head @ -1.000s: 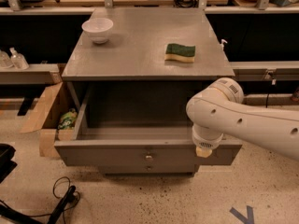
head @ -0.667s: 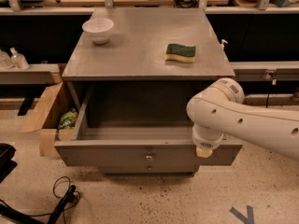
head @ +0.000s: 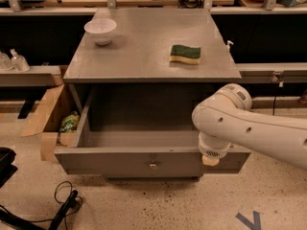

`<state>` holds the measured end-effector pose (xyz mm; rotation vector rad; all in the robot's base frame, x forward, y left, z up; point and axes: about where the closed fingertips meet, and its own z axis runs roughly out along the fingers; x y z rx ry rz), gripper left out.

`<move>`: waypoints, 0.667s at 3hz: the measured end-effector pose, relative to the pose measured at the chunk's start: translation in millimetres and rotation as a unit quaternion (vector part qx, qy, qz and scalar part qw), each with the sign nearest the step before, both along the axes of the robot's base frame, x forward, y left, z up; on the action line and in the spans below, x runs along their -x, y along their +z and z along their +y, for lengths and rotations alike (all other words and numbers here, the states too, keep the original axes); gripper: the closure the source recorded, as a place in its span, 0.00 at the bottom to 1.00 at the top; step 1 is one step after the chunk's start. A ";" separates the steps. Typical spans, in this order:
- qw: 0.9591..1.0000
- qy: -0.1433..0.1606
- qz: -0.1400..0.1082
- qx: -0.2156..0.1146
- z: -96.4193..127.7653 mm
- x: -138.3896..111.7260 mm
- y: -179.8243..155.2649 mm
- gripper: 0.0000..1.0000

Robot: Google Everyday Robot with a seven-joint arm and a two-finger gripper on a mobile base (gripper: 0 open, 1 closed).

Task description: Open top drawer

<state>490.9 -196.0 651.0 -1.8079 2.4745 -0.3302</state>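
The drawer is seen standing wide open, its grey front drawn well forward of the cabinet and its plain grey inside exposed. A small round knob is set at the centre of the front.

The arm is brought in from the right, its white rounded joint hanging over the drawer's right front corner. The gripper is found just under that joint, at the right part of the drawer front and well to the right of the knob. Only a small tan tip of it is shown, so whether it is open or closed, and whether anything is held, cannot be told.

On the cabinet top two things are set well apart: a white bowl near the back left corner and a sponge, green over yellow, towards the right.

To the left of the cabinet a cardboard box is placed on the floor, with a green packet seen inside it, just beside the drawer's left wall. A black cable is laid on the speckled floor at the lower left.
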 end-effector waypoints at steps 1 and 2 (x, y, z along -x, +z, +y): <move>1.000 0.000 0.000 0.000 -0.3 0.2 0.3 0.87; 1.000 0.000 0.000 0.000 -0.3 0.2 0.3 0.64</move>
